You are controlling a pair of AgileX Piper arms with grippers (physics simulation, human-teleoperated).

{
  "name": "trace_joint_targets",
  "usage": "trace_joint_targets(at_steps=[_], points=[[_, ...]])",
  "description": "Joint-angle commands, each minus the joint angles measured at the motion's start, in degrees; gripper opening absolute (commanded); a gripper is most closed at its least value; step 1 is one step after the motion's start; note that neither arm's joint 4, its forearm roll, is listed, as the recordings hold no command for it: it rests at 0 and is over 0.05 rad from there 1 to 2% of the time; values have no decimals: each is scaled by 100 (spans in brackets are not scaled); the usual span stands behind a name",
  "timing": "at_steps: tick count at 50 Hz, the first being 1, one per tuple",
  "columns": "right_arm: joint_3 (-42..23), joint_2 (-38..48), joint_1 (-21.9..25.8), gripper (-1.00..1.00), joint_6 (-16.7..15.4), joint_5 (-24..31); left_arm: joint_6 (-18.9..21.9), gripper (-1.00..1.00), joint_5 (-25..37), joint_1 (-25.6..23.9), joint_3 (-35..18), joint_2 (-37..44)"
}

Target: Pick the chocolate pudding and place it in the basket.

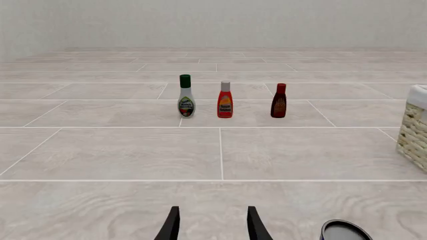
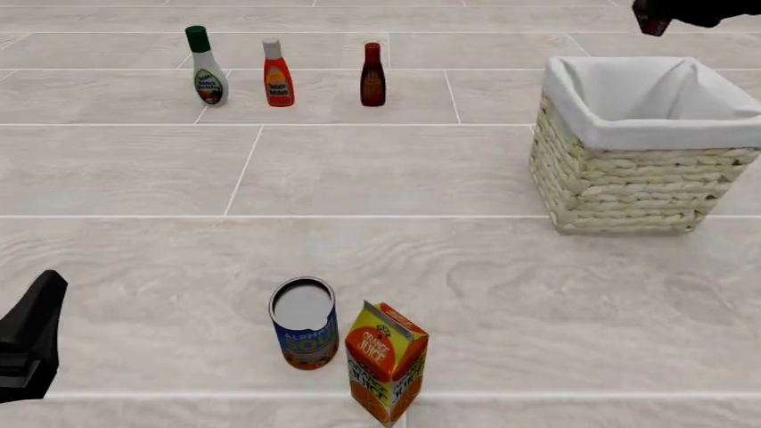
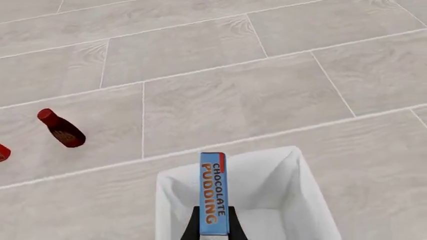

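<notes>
My right gripper point(image 3: 213, 224) is shut on the chocolate pudding point(image 3: 213, 192), a narrow box with a blue edge, and holds it in the air above the basket's white cloth lining point(image 3: 283, 182). In the front view the right gripper point(image 2: 687, 11) is at the top right, above the far rim of the wicker basket point(image 2: 636, 174), and only a dark corner of the pudding point(image 2: 650, 24) shows. My left gripper point(image 1: 213, 226) is open and empty, low over the floor at the near left point(image 2: 42, 308).
A blue can with a silver lid point(image 2: 305, 325) and an orange-yellow carton point(image 2: 384, 361) stand near the front middle. Three bottles stand in a row at the back left: white with a green cap point(image 2: 206, 67), red point(image 2: 277, 75) and dark brown point(image 2: 372, 76).
</notes>
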Motion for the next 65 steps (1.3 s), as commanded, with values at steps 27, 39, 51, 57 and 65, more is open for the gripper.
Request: trace_joint_targets(at_steps=[27,39,51,57,65], points=[[207,317,-500,-100,275,102,0,100,0,0,0,0],[369,372,-559,-100,280,24,0,100,0,0,0,0],[534,497,-601,-100,339,-102,0,100,0,0,0,0],[668,507,-637,-100,348,-169,0,100,0,0,0,0],[755,544,-648,-100,360,-223,0,100,0,0,0,0]])
